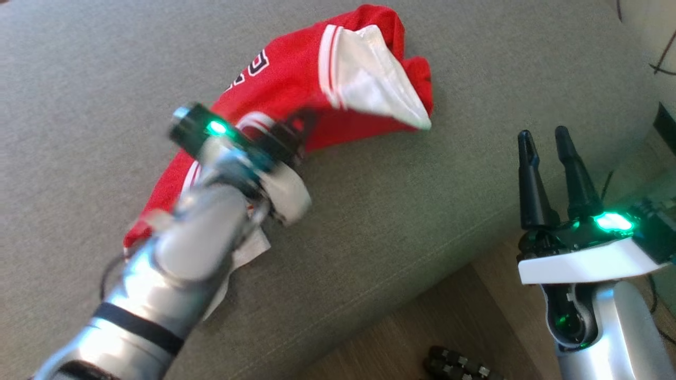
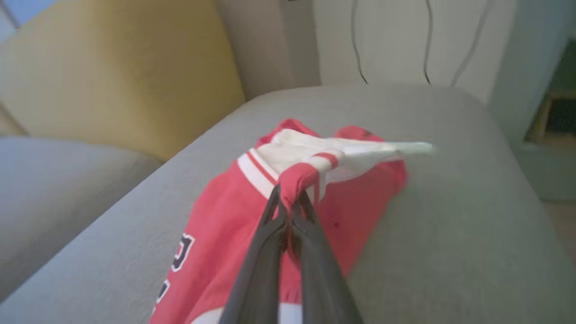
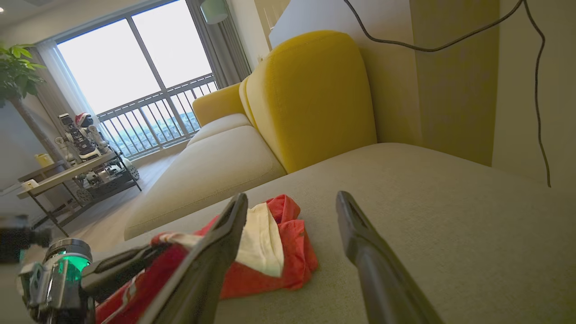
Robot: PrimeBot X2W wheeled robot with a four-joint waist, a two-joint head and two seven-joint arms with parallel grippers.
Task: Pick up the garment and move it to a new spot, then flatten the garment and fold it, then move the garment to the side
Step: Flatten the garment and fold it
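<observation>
Head overhead, wrists low, sharing the garment (image 1: 296,79)

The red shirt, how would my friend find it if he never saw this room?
Find the big grey sofa seat by the yellow backrest. A crumpled red garment lies on it. Its bright red cloth, white trim, white lining and dark numbers set it apart.

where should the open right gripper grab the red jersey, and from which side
Take the pointed corner of the white flap, coming in low from the robot's right. It juts out of the red jersey toward the right gripper and sticks out above the cushion, well apart from the trimmed edge that the left gripper pinches.
</observation>
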